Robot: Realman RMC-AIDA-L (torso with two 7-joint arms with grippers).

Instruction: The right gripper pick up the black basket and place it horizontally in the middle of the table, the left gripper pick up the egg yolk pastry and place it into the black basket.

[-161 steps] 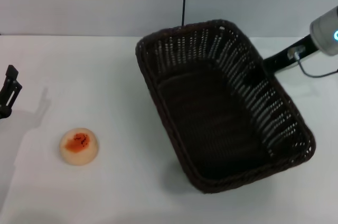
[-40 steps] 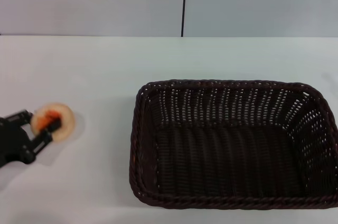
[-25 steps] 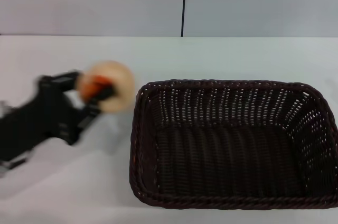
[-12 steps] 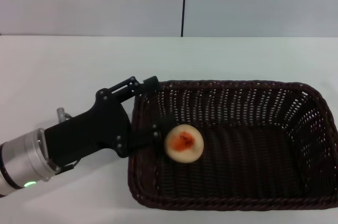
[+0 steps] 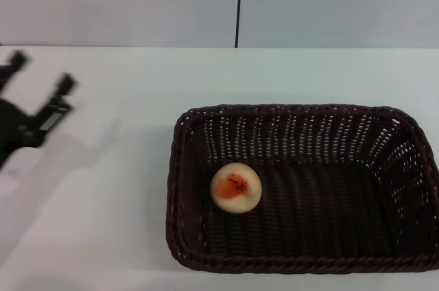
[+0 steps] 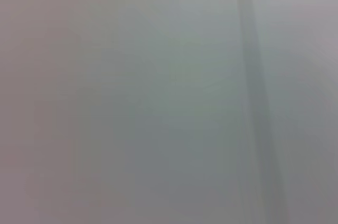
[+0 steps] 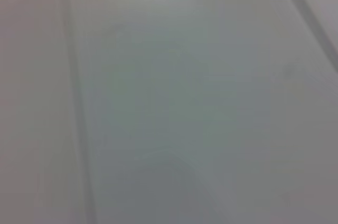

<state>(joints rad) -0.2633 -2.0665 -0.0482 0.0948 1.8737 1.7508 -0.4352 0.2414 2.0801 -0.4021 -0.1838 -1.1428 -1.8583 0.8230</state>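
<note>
- Pastry (image 5: 236,187) lies inside the basket (image 5: 302,116), in its left half, resting on the woven floor, orange spot up.
- Basket sits with its long axis parallel to the table's (image 5: 137,222) near edge, towards the near right corner.
- Left gripper (image 5: 38,99) is well apart from the pastry, by the table's left edge, fingers spread and holding nothing.
- Right gripper is not in view.
- No brand, label or writing shows anywhere.

The black basket (image 5: 302,188), a large rectangular dark woven wicker tray with a braided rim and openwork sloping sides, sits flat in the lower right of the head view, long side across the frame. The egg yolk pastry (image 5: 236,188), a pale cream dome with an orange-red spot, apparently rests upright on the basket's floor, left part.
</note>
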